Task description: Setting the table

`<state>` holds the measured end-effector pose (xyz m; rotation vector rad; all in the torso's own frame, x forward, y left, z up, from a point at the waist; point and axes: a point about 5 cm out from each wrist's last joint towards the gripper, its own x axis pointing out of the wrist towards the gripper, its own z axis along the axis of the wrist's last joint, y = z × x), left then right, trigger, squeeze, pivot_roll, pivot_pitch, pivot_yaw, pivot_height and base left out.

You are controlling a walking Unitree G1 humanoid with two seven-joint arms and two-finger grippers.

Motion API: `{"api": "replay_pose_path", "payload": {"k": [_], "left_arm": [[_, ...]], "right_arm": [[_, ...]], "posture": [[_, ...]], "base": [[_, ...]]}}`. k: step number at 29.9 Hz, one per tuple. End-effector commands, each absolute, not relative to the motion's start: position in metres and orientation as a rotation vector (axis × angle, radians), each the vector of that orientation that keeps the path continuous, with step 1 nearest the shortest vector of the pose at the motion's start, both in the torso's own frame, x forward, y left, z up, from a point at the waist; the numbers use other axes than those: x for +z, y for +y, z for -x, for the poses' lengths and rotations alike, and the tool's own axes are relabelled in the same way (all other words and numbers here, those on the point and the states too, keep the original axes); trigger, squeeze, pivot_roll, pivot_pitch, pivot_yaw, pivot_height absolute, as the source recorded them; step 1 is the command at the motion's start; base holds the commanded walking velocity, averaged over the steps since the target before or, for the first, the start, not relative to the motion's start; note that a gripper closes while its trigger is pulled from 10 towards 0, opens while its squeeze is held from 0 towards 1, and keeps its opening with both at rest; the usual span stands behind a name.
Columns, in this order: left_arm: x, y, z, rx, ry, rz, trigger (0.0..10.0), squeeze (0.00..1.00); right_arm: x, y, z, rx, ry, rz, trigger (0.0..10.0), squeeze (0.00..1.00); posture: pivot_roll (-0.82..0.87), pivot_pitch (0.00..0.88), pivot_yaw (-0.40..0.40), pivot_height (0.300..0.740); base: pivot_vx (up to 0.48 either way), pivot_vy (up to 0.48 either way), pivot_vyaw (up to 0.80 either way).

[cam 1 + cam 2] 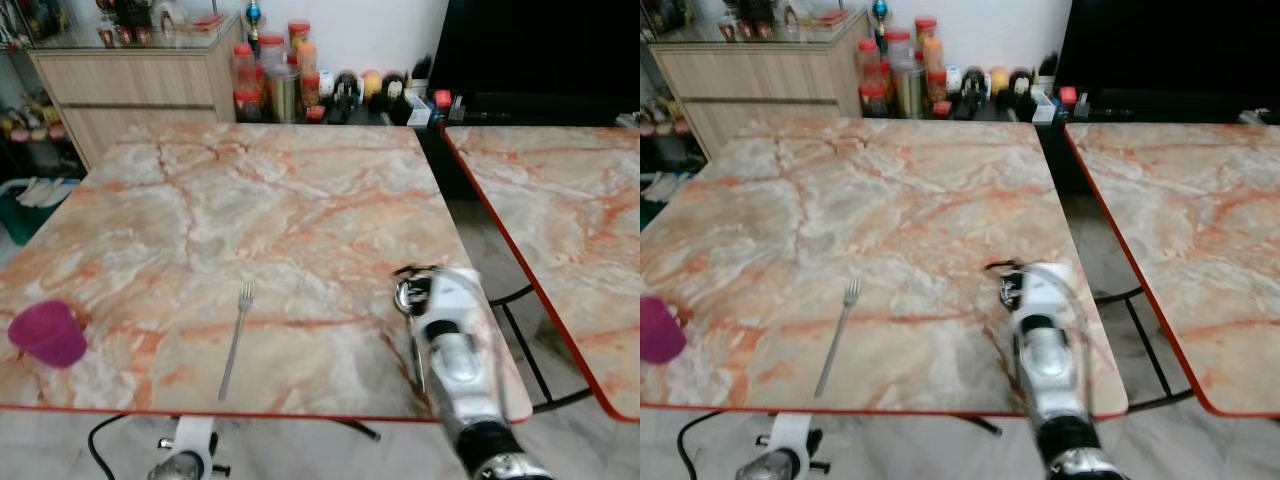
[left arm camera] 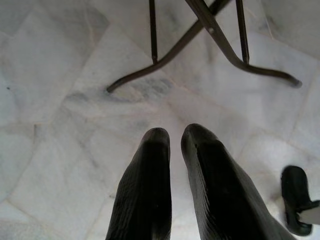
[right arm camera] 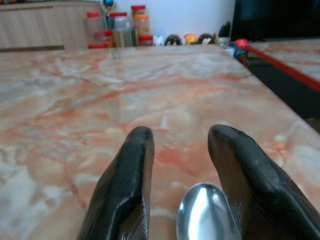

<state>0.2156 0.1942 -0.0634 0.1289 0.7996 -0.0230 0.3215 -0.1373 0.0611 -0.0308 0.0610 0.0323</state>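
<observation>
My right gripper hovers over the marble counter, jaws apart above the spoon, which lies opposite the fork; left gripper idle, nearly closed, empty.
</observation>
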Motion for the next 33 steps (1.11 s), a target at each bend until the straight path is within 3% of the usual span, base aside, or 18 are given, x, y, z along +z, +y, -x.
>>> {"api": "replay_pose_path", "payload": {"k": [1, 16, 23, 33], "left_arm": [[-0.066, 0.192, -0.212, -0.029, 0.807, -0.129, 10.0, 0.00], [-0.068, 0.199, -0.206, -0.023, 0.818, -0.138, 10.0, 0.00], [-0.068, 0.197, -0.206, -0.034, 0.820, -0.139, 10.0, 0.00], [-0.068, 0.196, -0.207, -0.029, 0.821, -0.140, 10.0, 0.00]], "right_arm": [[0.062, -0.149, -0.321, 0.003, 0.060, 0.039, 10.0, 0.00], [0.071, -0.142, -0.277, 0.023, 0.145, 0.105, 10.0, 0.00], [0.067, -0.158, -0.274, -0.107, 0.250, 0.124, 10.0, 0.00], [0.069, -0.157, -0.282, -0.060, 0.281, 0.110, 10.0, 0.00]], "posture": [[0.03, 0.000, -0.008, 0.736], [0.01, 0.000, 0.006, 0.736], [0.01, 0.000, 0.004, 0.736], [0.02, 0.000, -0.005, 0.736]], "base": [[0.000, 0.000, 0.00], [0.000, 0.000, 0.00], [0.000, 0.000, 0.00], [0.000, 0.000, 0.00]]}}
